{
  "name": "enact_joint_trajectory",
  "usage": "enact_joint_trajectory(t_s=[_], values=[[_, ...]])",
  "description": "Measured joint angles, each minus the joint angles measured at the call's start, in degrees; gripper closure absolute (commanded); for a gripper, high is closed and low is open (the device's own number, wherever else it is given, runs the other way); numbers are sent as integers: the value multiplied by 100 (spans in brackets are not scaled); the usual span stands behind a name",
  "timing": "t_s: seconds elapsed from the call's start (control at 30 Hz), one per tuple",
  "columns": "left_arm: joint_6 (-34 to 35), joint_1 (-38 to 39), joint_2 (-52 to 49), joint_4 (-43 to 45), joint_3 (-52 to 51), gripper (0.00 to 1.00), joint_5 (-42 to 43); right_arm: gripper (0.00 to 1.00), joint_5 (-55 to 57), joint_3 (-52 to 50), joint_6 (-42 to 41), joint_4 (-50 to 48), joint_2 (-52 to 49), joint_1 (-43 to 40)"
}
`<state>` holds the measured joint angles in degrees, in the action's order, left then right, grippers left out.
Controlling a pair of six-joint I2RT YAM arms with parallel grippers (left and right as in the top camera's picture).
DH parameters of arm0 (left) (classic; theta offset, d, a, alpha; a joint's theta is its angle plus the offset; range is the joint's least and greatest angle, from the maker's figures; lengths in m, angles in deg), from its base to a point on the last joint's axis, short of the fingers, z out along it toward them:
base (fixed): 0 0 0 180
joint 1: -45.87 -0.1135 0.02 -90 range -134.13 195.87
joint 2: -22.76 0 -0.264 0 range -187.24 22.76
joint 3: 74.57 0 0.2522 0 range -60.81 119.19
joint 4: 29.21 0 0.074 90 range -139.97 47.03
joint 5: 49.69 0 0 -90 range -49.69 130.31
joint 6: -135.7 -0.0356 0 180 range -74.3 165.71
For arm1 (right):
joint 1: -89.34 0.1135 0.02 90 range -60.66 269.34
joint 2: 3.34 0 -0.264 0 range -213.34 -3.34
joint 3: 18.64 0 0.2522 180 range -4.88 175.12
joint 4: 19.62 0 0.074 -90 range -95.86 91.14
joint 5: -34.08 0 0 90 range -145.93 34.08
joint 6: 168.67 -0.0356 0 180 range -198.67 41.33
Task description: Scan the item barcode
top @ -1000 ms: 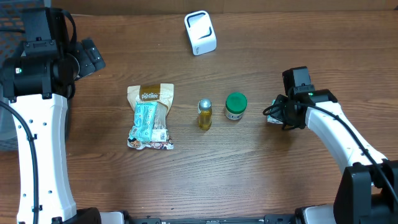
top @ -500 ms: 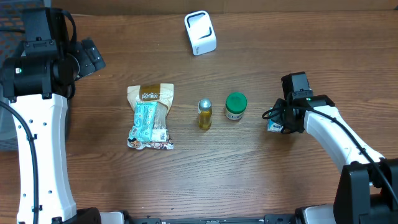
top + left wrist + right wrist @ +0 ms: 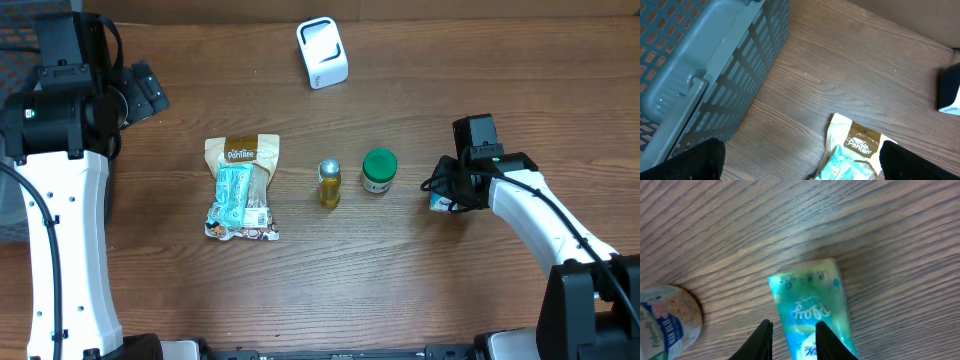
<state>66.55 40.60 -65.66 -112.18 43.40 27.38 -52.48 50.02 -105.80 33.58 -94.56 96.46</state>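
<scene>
**Right claw above a flat sachet: hazards of the pick and the surfaces involved**

The right claw hangs over the near end of a teal-and-white glossy film sachet. Its two dark fingers are slightly parted and not closed on anything, though whether a pad touches the film cannot be told. The sachet, taken here as the item to scan, lies flat on the brown wood-grain table and is broader than the gap between the fingers.

Probable failures:
- The fingers may skid on the slick film or scrape the wood, since so thin a thing offers no edge to pinch.
- A pinch may crumple the print, and no barcode is visible on the upper face.
- Just beside the sachet stands a squat round jar with a green lid, which a sweep could knock.

Farther out are a small bottle of yellow liquid with a silver cap and a crinkled tan-and-blue snack pouch. The white rounded-box scanner sits well apart at the far edge, so the carry is long. The left claw is spread wide and empty, near a grey-blue slatted plastic basket.
</scene>
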Motion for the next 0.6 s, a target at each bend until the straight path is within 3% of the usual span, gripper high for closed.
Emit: enact_joint_trajectory(t_s=[0.6], values=[[0, 0, 0, 2, 0, 0, 0, 74, 105, 0, 42, 133, 0, 0]])
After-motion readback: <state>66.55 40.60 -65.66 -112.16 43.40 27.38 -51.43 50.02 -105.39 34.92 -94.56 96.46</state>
